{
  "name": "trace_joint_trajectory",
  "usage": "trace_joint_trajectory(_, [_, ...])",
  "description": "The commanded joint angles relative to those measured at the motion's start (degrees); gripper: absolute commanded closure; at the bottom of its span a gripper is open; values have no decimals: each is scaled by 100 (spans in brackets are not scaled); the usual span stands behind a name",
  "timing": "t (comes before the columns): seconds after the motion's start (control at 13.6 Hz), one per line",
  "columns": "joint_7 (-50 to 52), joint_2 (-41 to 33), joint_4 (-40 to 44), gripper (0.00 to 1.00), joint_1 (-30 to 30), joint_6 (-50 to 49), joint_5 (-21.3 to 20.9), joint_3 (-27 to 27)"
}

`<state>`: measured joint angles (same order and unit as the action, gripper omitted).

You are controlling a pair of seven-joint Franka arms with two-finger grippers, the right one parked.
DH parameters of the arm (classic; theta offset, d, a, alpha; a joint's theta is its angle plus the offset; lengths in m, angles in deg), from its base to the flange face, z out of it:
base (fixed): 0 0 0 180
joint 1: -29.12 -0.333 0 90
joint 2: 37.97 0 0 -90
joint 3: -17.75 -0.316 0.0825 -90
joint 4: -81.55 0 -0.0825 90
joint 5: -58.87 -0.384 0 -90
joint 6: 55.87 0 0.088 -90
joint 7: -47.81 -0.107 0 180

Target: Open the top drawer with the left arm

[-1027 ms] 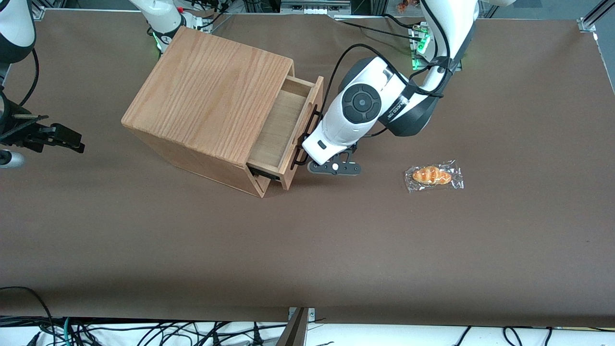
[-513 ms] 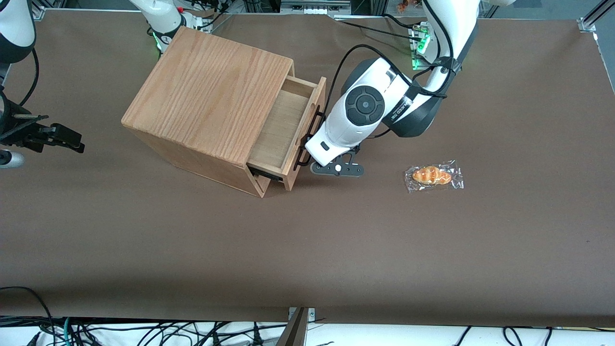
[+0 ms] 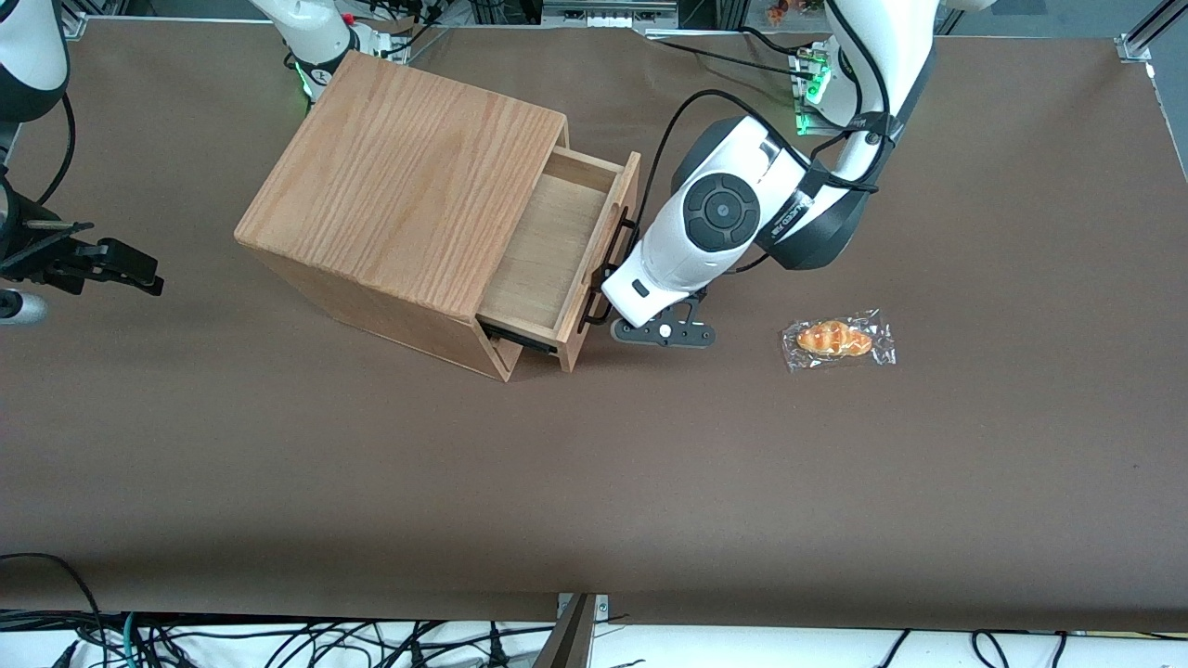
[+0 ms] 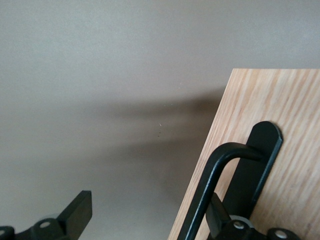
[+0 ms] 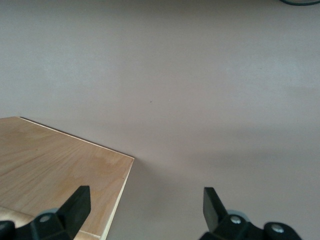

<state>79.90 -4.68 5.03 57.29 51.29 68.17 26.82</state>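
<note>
The top drawer (image 3: pixel 543 255) stands partly pulled out of the oak cabinet (image 3: pixel 408 186), its pale inside showing. Its black wire handle (image 3: pixel 608 274) runs across the drawer front (image 4: pixel 280 125). The left arm (image 3: pixel 715 218) leans down in front of the drawer, its wrist right at the handle. My gripper (image 4: pixel 147 220) is open, fingers wide apart. One finger (image 4: pixel 222 220) sits between the handle bar (image 4: pixel 205 195) and the drawer front, hooked on the bar. The other finger (image 4: pixel 75 212) hangs free over the table.
A wrapped bread roll (image 3: pixel 835 339) lies on the brown table (image 3: pixel 650 482), toward the working arm's end and slightly nearer the front camera than the wrist. The cabinet stands angled on the table. Cables run along the table edge nearest the front camera.
The drawer has slid further out of the cabinet, and the left arm's wrist has moved with it toward the working arm's end.
</note>
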Motion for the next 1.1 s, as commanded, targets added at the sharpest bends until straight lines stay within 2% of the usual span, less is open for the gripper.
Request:
trace_joint_trajectory(0.0, [-186,-192,-205,0,-40,-63,81,-19])
trace_joint_trajectory(1.03, [-379,-210,-284,0,-216,-169,-24,-11])
